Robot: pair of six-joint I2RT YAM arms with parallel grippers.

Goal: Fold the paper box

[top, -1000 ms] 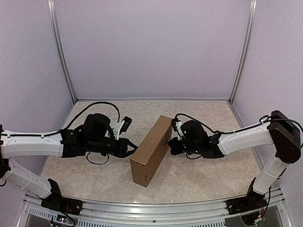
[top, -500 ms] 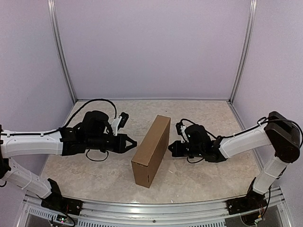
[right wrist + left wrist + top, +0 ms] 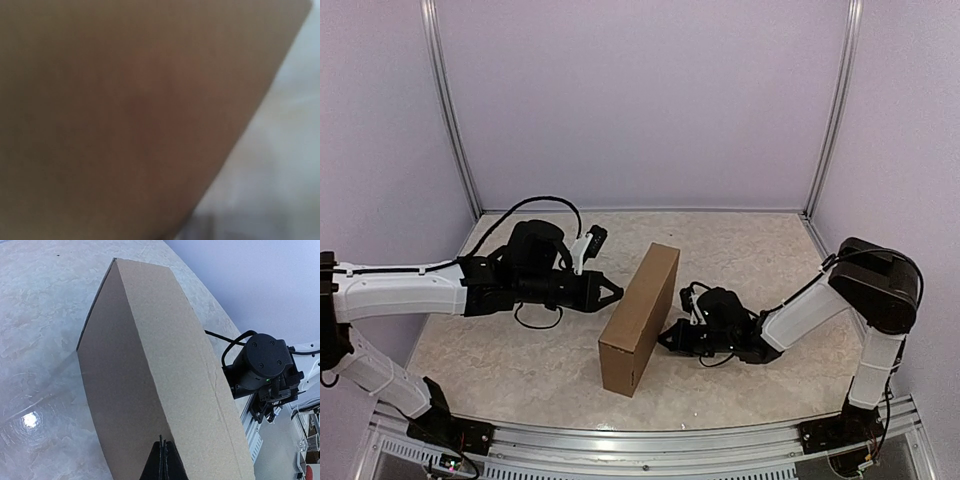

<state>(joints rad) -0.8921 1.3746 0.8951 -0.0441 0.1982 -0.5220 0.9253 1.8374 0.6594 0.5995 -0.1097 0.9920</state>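
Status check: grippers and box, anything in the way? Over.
Left gripper shut, tip at left face of the box. Right gripper shut, low by its right face, contact unclear. Box closed up, standing on edge between them. Nothing seen blocking.
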